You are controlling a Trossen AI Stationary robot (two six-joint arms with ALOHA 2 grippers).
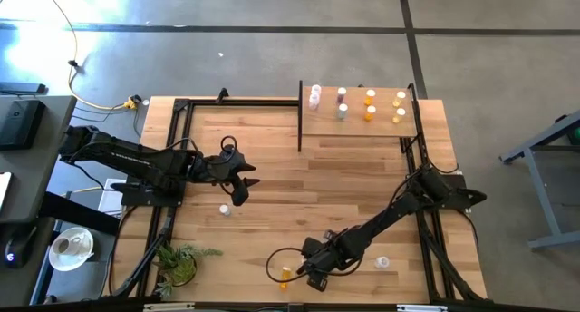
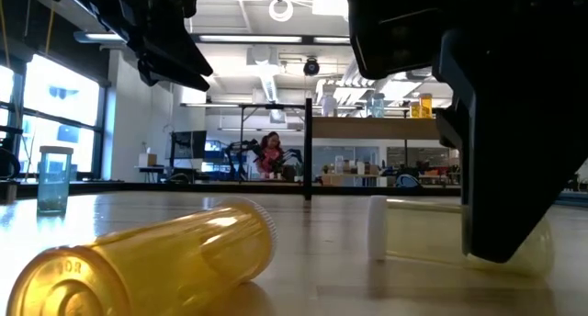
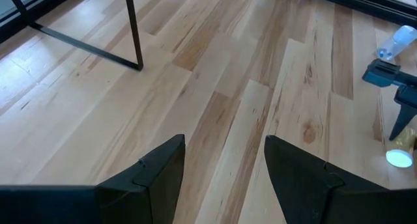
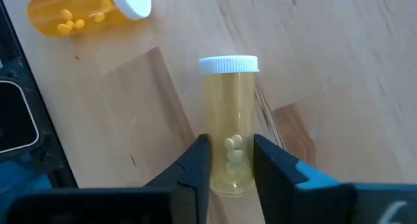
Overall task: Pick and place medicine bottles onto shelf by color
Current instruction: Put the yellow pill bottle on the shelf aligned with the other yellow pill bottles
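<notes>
My right gripper (image 4: 231, 162) is low at the table's near middle (image 1: 314, 268), shut on a yellow bottle (image 4: 229, 120) that lies on its side. An orange bottle (image 1: 285, 276) lies just left of it, also seen in the right wrist view (image 4: 85, 12). A clear bottle (image 1: 381, 262) stands to its right. A grey-teal bottle (image 1: 225, 209) stands upright near my left gripper (image 1: 238, 183), which is open and empty above the table (image 3: 225, 178). The shelf (image 1: 358, 126) at the far right carries several bottles in colour groups. My right gripper pinches the yellow bottle's round body near its closed bottom end (image 4: 229, 175) between its two fingers. The fingers lie along the bottle, and its white cap (image 4: 228, 65) points away from them. The bottle lies on its side on the table (image 2: 441, 247).
On the shelf stand pale pink bottles (image 1: 314, 96), grey ones (image 1: 342, 108), orange ones (image 1: 370, 103) and yellow ones (image 1: 399, 105). A black post (image 1: 300, 117) marks the shelf's left edge. A green plant (image 1: 179, 262) stands at the near left corner.
</notes>
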